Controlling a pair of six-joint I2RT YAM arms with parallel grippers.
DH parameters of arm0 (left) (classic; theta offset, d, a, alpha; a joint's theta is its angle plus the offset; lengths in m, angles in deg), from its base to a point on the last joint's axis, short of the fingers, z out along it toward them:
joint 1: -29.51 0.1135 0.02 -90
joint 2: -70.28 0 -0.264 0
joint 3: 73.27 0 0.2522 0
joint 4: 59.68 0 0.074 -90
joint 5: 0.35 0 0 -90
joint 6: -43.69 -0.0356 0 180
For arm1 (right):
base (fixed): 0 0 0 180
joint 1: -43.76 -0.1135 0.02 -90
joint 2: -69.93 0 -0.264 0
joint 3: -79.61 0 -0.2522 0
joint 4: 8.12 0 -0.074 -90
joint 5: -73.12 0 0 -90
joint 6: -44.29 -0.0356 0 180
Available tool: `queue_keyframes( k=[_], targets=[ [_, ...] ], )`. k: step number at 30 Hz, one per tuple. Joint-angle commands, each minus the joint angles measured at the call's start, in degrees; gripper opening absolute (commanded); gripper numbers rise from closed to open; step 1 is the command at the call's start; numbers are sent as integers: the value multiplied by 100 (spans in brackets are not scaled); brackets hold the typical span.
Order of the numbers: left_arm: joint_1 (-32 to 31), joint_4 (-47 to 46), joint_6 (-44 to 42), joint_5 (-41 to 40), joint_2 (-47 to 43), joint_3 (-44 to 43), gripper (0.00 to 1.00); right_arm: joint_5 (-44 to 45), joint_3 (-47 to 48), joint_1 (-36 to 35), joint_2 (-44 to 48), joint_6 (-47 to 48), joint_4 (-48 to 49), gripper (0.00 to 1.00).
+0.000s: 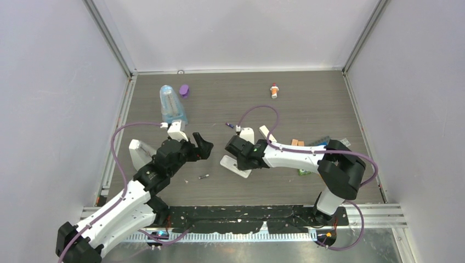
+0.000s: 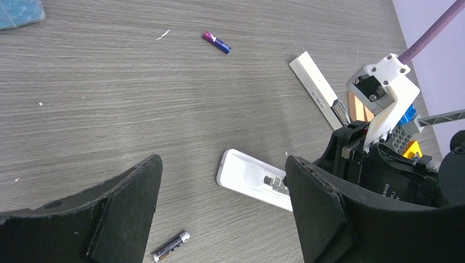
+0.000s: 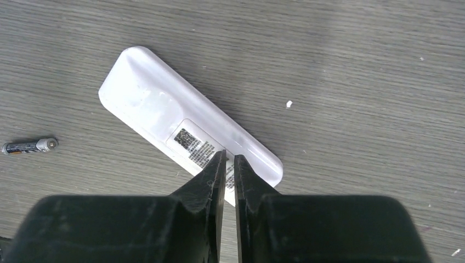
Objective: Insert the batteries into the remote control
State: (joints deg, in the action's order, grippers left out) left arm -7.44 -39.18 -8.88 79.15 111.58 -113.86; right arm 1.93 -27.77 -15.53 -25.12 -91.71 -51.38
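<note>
Start from the small flat white rectangular remote control (image 3: 159, 109), lying back up with a printed label showing, near the middle of the table and a little toward the near edge. Leave the right gripper (image 3: 228, 159) as found: black fingers (image 3: 211, 181) pinched almost together, a mere slit between, nothing held, tips poised over the label end of the shell. Judged to be the cover-opening step, so press down lightly through those tips, then push along the long axis of the handset rather than across, to avoid spinning the body on the grey wood-grain table (image 1: 307, 98). Bring in the left gripper (image 2: 222, 163), spread wide and empty on the left-edge side of the handset, as a stop against the rounded free end. Mind the slim dark battery with a silvery tip (image 2: 171, 246), loose beside the remote toward the near left corner, and the slim purple battery (image 2: 216, 42), well apart toward the far edge; avoid knocking either away. Contact between right fingertips and plastic: impossible to confirm from these views. No seam of a battery door made out anywhere, with the end beneath the fingers covered. Only two batteries found; the others perhaps hidden, or simply too small to pick out from above.
</note>
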Motion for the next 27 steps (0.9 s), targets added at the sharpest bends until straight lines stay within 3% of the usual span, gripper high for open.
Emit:
queue_keyframes(
  k=[1, 10, 12, 18, 22, 27],
  targets=[
    [28, 110, 14, -66, -131, -112, 84, -105, 145, -39, -159, 80, 74, 16],
    [30, 322, -14, -35, -302, -159, 84, 99, 263, -34, 321, 236, 22, 19],
    [30, 424, -43, -44, -419, -203, 84, 143, 266, -38, 525, 389, 61, 27],
    [21, 939, -190, -134, -894, -427, 86, -80, -177, -40, 1032, 1757, 794, 77],
    [25, 1248, -323, -67, -1139, -673, 88, -909, -175, -36, 765, 3044, 947, 88],
    [30, 1529, -423, 87, -1359, -901, 90, -1378, 104, -30, -25, 3966, 563, 89]
  ],
)
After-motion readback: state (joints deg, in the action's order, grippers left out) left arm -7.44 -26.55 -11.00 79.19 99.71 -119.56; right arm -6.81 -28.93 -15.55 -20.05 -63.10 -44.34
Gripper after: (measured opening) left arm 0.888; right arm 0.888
